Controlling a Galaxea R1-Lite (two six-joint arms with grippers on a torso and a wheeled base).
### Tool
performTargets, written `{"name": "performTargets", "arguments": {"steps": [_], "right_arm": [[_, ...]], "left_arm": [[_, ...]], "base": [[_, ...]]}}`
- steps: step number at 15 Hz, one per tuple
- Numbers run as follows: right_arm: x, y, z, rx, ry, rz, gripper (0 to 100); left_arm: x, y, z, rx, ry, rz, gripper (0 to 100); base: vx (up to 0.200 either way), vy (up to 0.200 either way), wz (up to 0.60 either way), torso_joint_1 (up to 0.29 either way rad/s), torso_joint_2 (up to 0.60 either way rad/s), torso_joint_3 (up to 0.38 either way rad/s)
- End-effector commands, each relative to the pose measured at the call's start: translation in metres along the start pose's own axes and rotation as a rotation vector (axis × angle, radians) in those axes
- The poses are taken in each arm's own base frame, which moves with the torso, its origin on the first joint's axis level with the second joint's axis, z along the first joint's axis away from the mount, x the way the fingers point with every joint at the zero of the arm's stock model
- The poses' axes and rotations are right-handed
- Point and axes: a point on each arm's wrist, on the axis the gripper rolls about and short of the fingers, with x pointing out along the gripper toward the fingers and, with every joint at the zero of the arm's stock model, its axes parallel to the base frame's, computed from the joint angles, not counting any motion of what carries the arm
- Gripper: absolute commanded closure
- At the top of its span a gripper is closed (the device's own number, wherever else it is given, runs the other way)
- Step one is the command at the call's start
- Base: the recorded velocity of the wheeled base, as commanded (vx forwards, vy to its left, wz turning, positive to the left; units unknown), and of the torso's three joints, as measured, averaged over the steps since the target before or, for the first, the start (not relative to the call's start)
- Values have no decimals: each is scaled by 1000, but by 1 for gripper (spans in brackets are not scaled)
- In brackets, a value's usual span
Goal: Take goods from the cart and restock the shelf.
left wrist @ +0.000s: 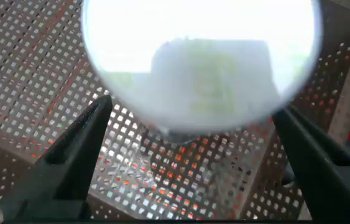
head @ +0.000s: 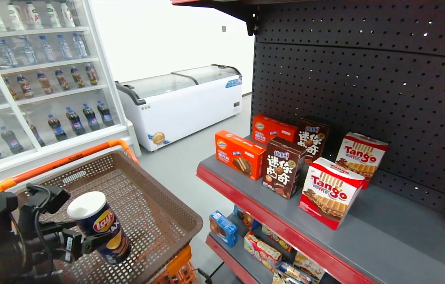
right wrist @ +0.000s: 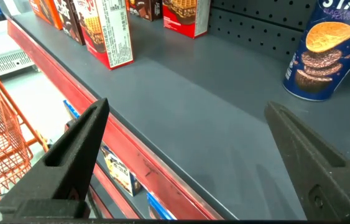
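**Left tool** (head: 88, 236): mine. It is open around a can of crisps (head: 100, 227), with one black finger (head: 98, 240) lying across the dark blue wall about halfway down. From my left wrist, the can's white lid (left wrist: 199, 59) sits between my two fingers (left wrist: 75, 155).

**Can of crisps:** resting in the brown mesh basket (head: 159, 205) of the cart (head: 68, 159). It is tilted, with the lid leaning away from the shelf. It is well apart from the shelf.

**Right tool** (right wrist: 187, 155): mine. The fingers are spread wide with nothing between them. It is over the front part of the grey shelf (right wrist: 181, 93), near the red front edge.

**Shelf stock, upright, from my left:**
- Two orange boxes (head: 240, 154), one behind the other.
- Two brown boxes (head: 283, 167), just beside the orange ones, one behind the other.
- Two red-and-white wafer boxes (head: 331, 193), one in front and one closer to the black pegboard (head: 364, 79).
- A second can (right wrist: 321, 53), dark blue, standing close to the pegboard and well apart from the wafer boxes.

**Lower shelf** (head: 226, 246): a blue box (head: 223, 228) and several small packets, partly hidden under the board above.

**Room behind the cart:**
- A glass-fronted cooler (head: 104, 79) with rows of bottles.
- A white chest freezer (head: 183, 102) against the wall.
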Motion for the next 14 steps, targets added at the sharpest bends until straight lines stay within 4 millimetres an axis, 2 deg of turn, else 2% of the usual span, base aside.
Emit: {"name": "performTargets", "arguments": {"steps": [1,6,8,14], "right_arm": [[0,0,0,0,-1,2,0],[0,0,0,0,-1,0,0],[0,0,0,0,-1,2,0],[0,0,0,0,-1,0,0]], "left_arm": [[19,3,-9,-15,52,-22,0],[42,2,-13,-8,90,-55,0],[51,0,-4,17,69,-69,0],[56,-3,6,78,-56,-60,0]], "base": [[0,0,0,0,0,0],[0,0,0,0,0,0],[0,0,0,0,0,0],[0,0,0,0,0,0]]}}
